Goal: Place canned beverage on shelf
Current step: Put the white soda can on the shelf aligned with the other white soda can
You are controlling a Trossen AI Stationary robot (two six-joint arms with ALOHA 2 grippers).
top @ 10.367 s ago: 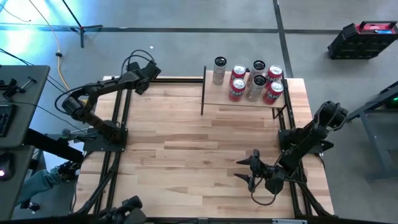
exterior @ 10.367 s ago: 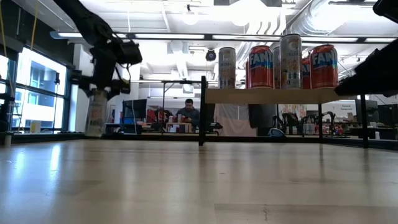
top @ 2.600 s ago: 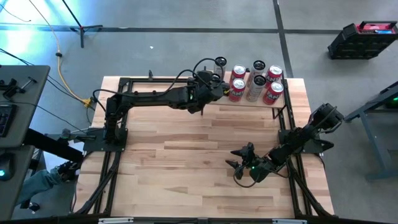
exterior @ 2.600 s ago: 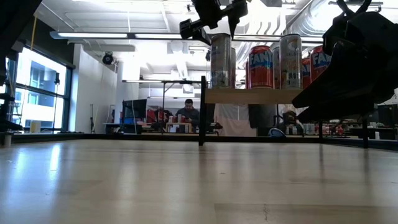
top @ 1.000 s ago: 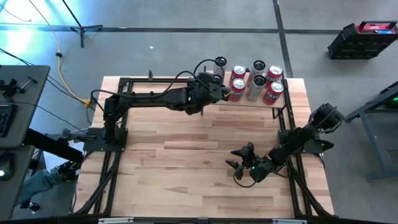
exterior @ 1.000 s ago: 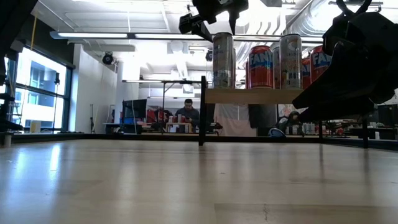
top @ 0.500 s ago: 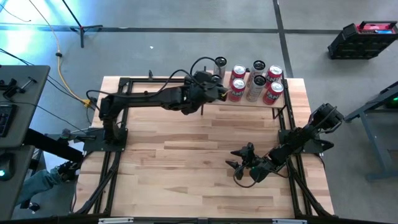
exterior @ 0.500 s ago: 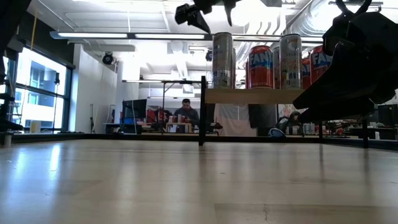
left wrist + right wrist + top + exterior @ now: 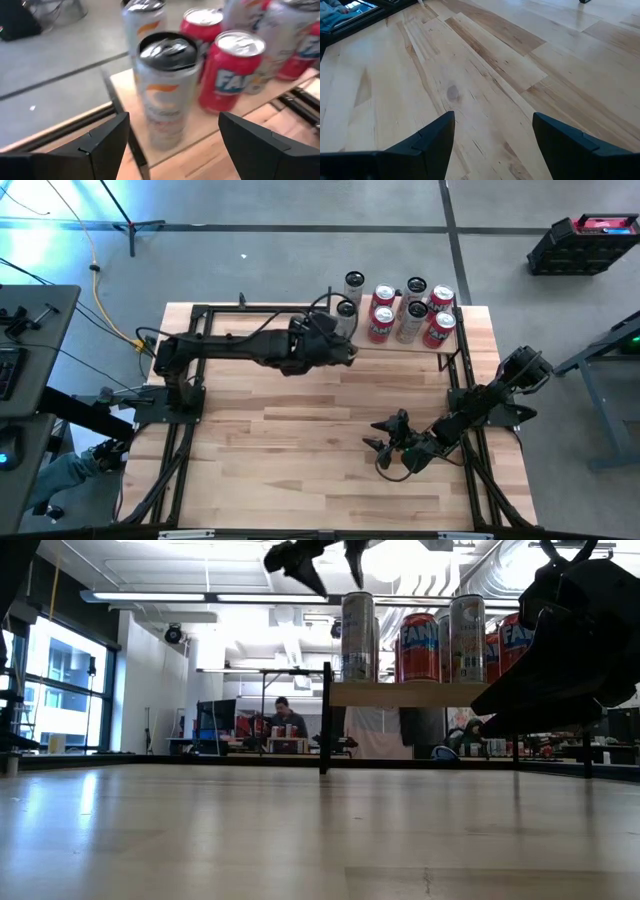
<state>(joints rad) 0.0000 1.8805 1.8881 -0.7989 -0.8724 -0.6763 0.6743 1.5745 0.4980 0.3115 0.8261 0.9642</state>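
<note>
The planked tabletop [image 9: 300, 420] carries the two arms and, at its far right corner, the shelf [image 9: 345, 340], a small pale board raised on thin black uprights. The left arm [image 9: 230, 348] reaches across the far side of the table, and its gripper [image 9: 345, 350] sits just off the shelf's near left corner; in the low view the left gripper [image 9: 325, 562] is above and to the left of the can tops. Its fingers [image 9: 100, 147] are spread wide apart and hold nothing, with the silver can framed in the gap between them but clear of both. The right arm [image 9: 490, 405] waits at the near right of the table, its gripper [image 9: 385, 450] low over bare planks; its fingers [image 9: 435, 137] are likewise parted and empty. The silver canned beverage [image 9: 167, 90] stands upright on the shelf at its front left corner, next to the black upright [image 9: 326, 717]. Just beside it to the right stands a red can [image 9: 230, 70], and behind it a second silver can [image 9: 145, 17]. Further red and silver cans [image 9: 415, 310] fill the rest of the board in two rows, all upright. A person [image 9: 282, 718] sits at a desk in the room beyond the table.
</note>
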